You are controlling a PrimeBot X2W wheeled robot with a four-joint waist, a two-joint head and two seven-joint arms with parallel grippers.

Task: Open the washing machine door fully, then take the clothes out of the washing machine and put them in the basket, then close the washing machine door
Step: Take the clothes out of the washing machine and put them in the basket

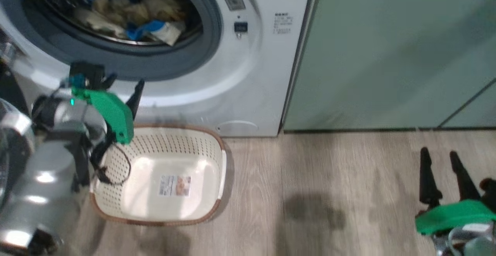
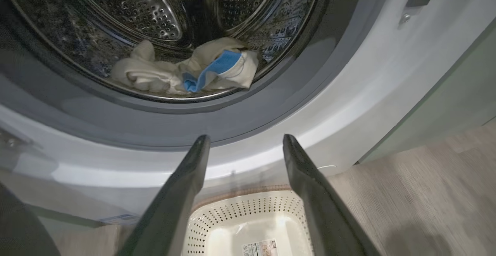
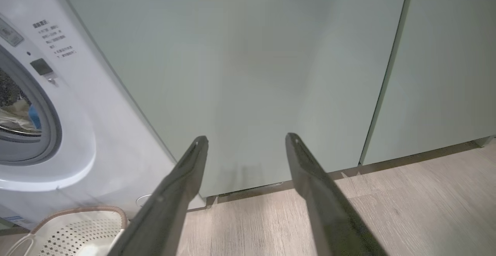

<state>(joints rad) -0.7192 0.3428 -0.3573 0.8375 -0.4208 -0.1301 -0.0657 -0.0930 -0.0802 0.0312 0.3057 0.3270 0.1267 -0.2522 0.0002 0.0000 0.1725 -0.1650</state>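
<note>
A white perforated basket underlies the left tool (image 2: 246, 139), gaping wide and empty; ahead, soft, light cream-and-blue clothes (image 2: 147, 73) probably suit a pinch on a raised fold.

light: bright, even, overhead
glare: hot spots on basket (image 1: 201, 170) bottom
shadows: soft dark patch on floor (image 1: 314, 209)
blur: head view soft, smeared at left
edges: wrist views bowed
</note>
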